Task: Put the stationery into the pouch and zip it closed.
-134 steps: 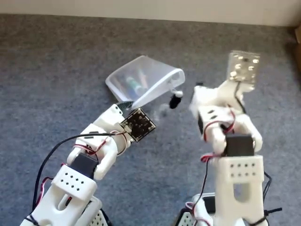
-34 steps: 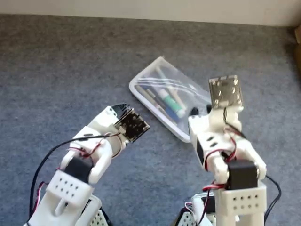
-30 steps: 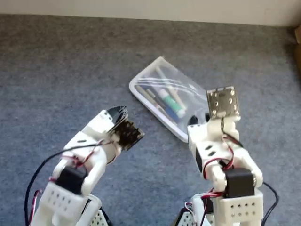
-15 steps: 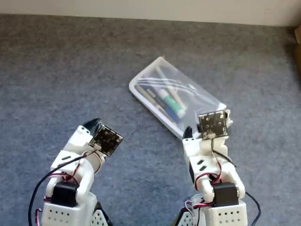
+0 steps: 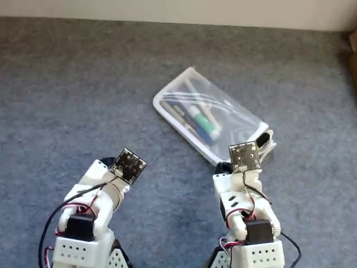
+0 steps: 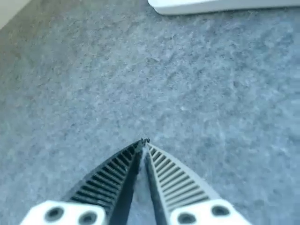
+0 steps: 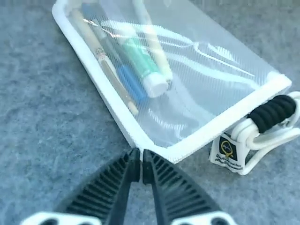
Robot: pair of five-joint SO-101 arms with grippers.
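A clear pouch (image 5: 207,118) with a white border lies flat on the grey carpet, with pens and a green-and-blue marker (image 7: 136,65) inside it. Its black and white pull cord (image 7: 272,117) rests at the near right corner. My right gripper (image 7: 141,151) is shut and empty, just short of the pouch's near edge (image 7: 159,150). My left gripper (image 6: 142,140) is shut and empty over bare carpet, well back from the pouch's edge (image 6: 220,5). In the high view both arms are drawn back toward their bases, the left arm (image 5: 106,190) and the right arm (image 5: 240,190).
Grey carpet (image 5: 83,95) spreads all round the pouch. A pale wall strip (image 5: 167,11) runs along the far side, and a brown object (image 5: 353,50) shows at the far right edge.
The pouch, lifted 4.5 s ago, now lies flat. Over the last second both arms pulled back toward their bases, away from it.
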